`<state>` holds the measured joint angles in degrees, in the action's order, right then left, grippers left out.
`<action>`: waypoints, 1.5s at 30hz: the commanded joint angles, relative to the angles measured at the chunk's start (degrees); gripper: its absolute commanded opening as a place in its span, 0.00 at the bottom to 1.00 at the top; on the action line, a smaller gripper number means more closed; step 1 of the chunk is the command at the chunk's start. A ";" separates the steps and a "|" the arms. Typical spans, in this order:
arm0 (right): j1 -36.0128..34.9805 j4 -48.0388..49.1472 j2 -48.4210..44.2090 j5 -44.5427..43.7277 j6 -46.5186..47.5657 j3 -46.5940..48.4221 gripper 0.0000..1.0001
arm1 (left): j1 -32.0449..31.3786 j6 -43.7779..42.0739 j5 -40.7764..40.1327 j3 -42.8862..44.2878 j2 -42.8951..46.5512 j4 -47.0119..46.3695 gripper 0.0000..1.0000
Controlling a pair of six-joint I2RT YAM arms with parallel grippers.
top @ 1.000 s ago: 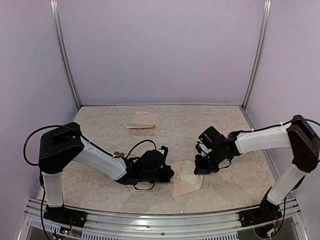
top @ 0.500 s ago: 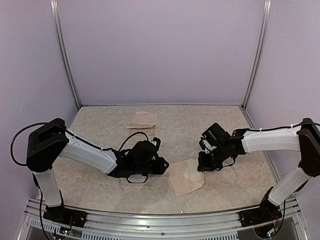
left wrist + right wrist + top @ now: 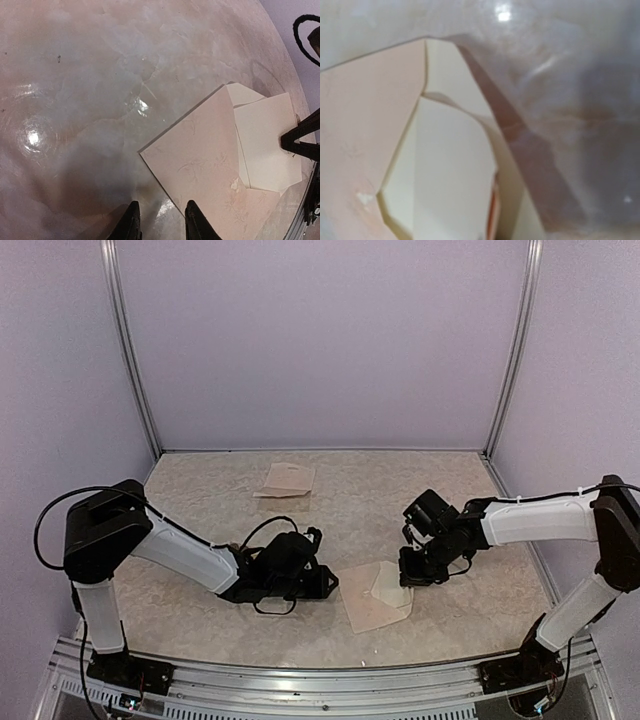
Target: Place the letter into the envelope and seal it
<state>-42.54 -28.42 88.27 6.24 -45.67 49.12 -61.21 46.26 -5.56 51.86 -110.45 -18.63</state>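
Observation:
The pale pinkish envelope point(image 3: 366, 607) point(image 3: 200, 160) point(image 3: 365, 140) lies flat on the table near its front middle. The cream letter point(image 3: 386, 585) point(image 3: 267, 145) point(image 3: 455, 170) is partly tucked in and sticks out on the envelope's right side. My left gripper point(image 3: 331, 583) point(image 3: 161, 222) sits low at the envelope's left edge, open by a narrow gap with nothing between its fingers. My right gripper point(image 3: 404, 577) is shut on the letter's right edge. In the left wrist view its black tip point(image 3: 300, 142) meets the sheet. Its fingers are hidden in the right wrist view.
A beige sheet point(image 3: 287, 480) lies near the back wall. Black cable loops point(image 3: 268, 540) hang by the left wrist. Metal frame posts point(image 3: 135, 360) stand at the back corners, and a rail point(image 3: 300, 680) runs along the front edge.
My left gripper has opened and drawn back to the left, off the envelope. The right gripper has stayed shut at the letter, shifting slightly right with the envelope.

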 commanded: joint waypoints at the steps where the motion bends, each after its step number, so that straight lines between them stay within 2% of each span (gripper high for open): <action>1: 0.56 -1.26 -1.40 -2.21 -2.21 -0.86 0.00 | -0.38 0.40 1.29 0.92 -2.20 -1.77 0.28; 20: 0.57 3.20 3.92 3.35 0.70 -0.55 0.00 | -0.72 0.49 4.13 2.40 -5.42 -3.25 0.21; 36: -0.21 10.14 5.81 8.68 0.67 -1.26 0.00 | -1.43 1.11 4.42 3.07 -5.46 -3.52 0.20; 45: -1.54 9.65 6.37 8.36 1.41 -0.21 0.02 | -1.52 1.47 2.43 2.48 -4.47 -3.50 0.20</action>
<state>-43.38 -19.20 94.94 14.46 -44.86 48.64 -62.19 47.37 -2.39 53.98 -114.30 -23.55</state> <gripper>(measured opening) 0.002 0.203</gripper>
